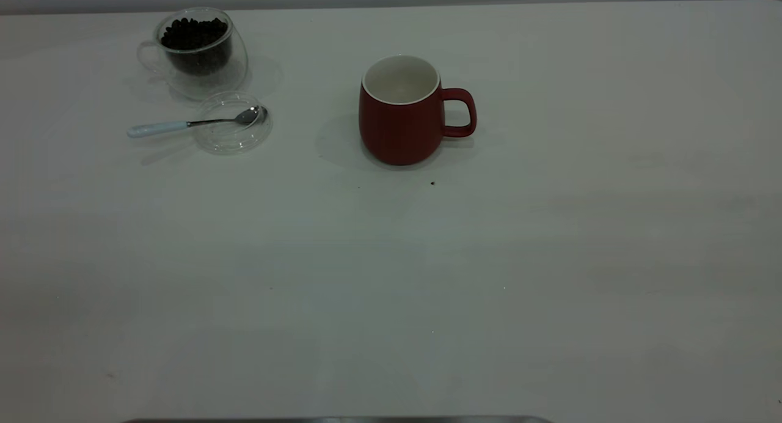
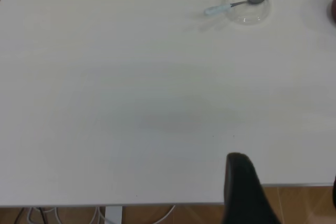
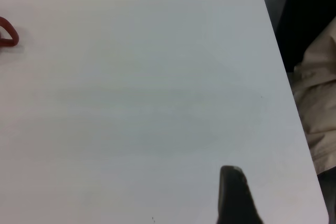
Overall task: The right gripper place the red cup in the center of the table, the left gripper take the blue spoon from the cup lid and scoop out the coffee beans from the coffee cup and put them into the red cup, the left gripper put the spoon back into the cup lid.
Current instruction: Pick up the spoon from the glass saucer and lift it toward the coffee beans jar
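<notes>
The red cup (image 1: 400, 114) stands upright near the table's middle, handle to the right, and its white inside looks empty. Its edge shows in the left wrist view (image 2: 333, 11) and its handle in the right wrist view (image 3: 8, 32). The glass coffee cup (image 1: 197, 47) full of dark beans stands at the back left. The clear cup lid (image 1: 229, 143) lies in front of it. The blue-handled spoon (image 1: 183, 125) rests with its bowl in the lid, also in the left wrist view (image 2: 231, 6). My left gripper (image 2: 287, 182) hangs open over the table's near edge. My right gripper (image 3: 283, 182) is open above the bare right side.
A stray dark speck (image 1: 432, 183) lies just in front of the red cup. The table's right edge (image 3: 283, 72) borders dark and beige objects. The near edge (image 2: 157, 204) has floor and cables below. Neither arm appears in the exterior view.
</notes>
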